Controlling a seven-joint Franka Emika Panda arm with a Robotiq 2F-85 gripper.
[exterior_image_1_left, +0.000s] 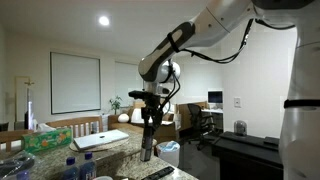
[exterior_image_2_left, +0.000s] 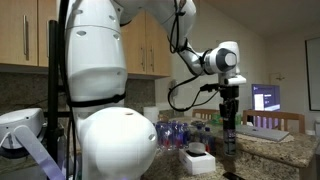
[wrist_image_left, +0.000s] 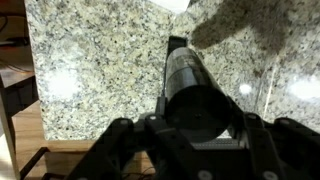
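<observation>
All three views show the end effector (wrist_image_left: 190, 122) half-closed around a dark cylinder (wrist_image_left: 184, 70).

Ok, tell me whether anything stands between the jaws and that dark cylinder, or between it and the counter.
Only a black remote does, on the counter beneath the cylinder. In the wrist view the dark cylinder sits directly between the jaws, its far end over the black remote on the granite counter. The bottles in an exterior view stand to one side.

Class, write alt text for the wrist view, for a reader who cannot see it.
The gripper clasps a dark cylinder between its fingers. The cylinder points away from the camera toward a speckled granite counter. The counter's edge runs down the left side of the picture.
</observation>
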